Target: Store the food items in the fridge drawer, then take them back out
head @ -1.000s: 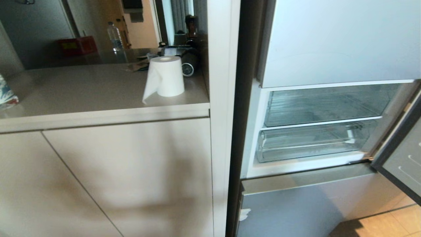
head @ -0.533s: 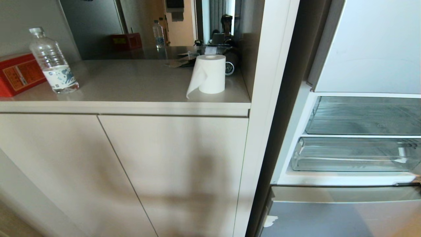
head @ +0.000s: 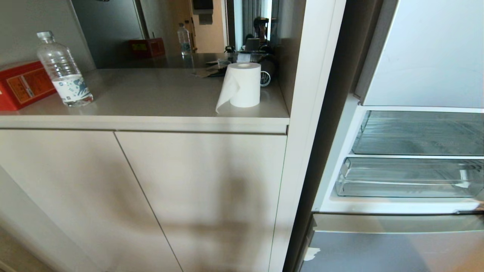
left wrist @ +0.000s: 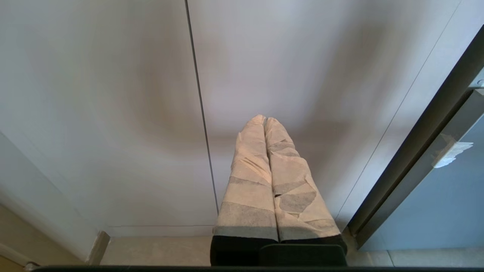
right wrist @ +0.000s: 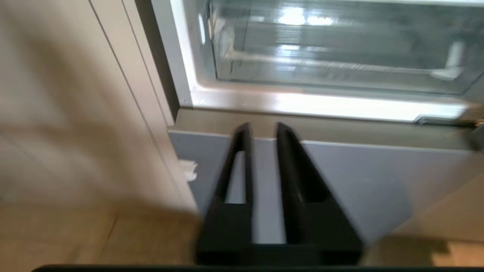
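Note:
No food items show in any view. The fridge drawer (head: 408,181), clear plastic with a thick front lip, sits pushed in at the bottom of the open fridge compartment on the right; it looks empty. In the right wrist view it is (right wrist: 332,56), just beyond my right gripper (right wrist: 262,126), whose black fingers stand a narrow gap apart, empty, in front of the grey lower fridge door (right wrist: 340,177). My left gripper (left wrist: 264,119), with tape-wrapped fingers pressed together and empty, hangs before the beige cabinet doors (left wrist: 113,113). Neither arm shows in the head view.
A deeper clear compartment (head: 419,132) sits above the drawer, under the closed upper fridge door (head: 427,53). On the counter (head: 151,98) to the left stand a paper roll (head: 244,85), a water bottle (head: 64,71) and a red box (head: 22,85).
The head camera swung left, so the fridge slid to the right edge and the bottle and red box came into view. Over the last half second the scene barely shifted.

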You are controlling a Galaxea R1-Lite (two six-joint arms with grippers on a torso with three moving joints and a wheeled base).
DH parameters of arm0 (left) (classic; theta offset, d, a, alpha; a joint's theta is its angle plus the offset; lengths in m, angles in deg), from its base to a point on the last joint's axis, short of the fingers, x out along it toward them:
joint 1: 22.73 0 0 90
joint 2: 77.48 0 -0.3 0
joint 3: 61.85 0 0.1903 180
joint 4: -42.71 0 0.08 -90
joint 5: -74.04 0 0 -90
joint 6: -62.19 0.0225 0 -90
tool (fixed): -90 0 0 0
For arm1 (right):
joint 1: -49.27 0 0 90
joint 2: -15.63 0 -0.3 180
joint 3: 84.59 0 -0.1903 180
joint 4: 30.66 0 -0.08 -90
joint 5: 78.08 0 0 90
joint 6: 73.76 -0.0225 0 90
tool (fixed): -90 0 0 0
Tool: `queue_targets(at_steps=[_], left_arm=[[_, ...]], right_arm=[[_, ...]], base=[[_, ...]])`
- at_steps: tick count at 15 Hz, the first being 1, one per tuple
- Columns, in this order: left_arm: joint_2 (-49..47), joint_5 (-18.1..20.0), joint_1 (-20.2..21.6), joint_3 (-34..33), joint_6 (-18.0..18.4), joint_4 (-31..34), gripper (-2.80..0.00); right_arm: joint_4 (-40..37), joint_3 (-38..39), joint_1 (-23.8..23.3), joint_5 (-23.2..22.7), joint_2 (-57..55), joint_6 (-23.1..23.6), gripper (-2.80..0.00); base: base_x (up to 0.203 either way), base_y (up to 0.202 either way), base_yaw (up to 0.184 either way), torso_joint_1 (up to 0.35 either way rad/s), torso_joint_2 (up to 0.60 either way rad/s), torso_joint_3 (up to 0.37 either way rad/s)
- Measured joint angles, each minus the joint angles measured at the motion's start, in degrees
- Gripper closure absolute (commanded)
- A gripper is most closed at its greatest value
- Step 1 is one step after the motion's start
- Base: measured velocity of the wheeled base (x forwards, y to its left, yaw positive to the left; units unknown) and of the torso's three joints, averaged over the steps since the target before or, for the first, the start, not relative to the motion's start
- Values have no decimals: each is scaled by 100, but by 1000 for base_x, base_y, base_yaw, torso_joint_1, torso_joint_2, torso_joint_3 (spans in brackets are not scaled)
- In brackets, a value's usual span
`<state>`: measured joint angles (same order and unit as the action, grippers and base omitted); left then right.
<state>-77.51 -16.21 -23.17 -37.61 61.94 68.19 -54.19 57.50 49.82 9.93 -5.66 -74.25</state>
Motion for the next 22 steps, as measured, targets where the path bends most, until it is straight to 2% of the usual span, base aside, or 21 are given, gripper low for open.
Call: queue_targets(at_steps=[3, 6, 11, 15, 17, 18, 22], left_arm=[[0, 1, 0, 0, 0, 0, 0], [0, 2, 0, 0, 0, 0, 0], [0, 2, 0, 0, 0, 0, 0], [0, 0, 0, 0, 0, 0, 0], [0, 2, 0, 0, 0, 0, 0], [0, 1, 0, 0, 0, 0, 0], [0, 0, 0, 0, 0, 0, 0]], right_arm=[[597, -316, 22, -222, -1879, -171, -280], [1650, -361, 37, -378, -3662, -251, -280], [4302, 66, 77, -627, -6056, -290, -280], [6471, 251, 246, -699, -7440, -355, -280], [7121, 221, 436, -600, -7825, -455, -280], [7174, 169, 514, -487, -7960, -459, -280], [7191, -184, 908, 414, -8352, -462, -280]], base=[[0, 0, 0, 0, 0, 0], [0, 0, 0, 0, 0, 0], [0, 0, 0, 0, 0, 0], [0, 0, 0, 0, 0, 0], [0, 0, 0, 0, 0, 0], [0, 0, 0, 0, 0, 0], [0, 0, 0, 0, 0, 0]])
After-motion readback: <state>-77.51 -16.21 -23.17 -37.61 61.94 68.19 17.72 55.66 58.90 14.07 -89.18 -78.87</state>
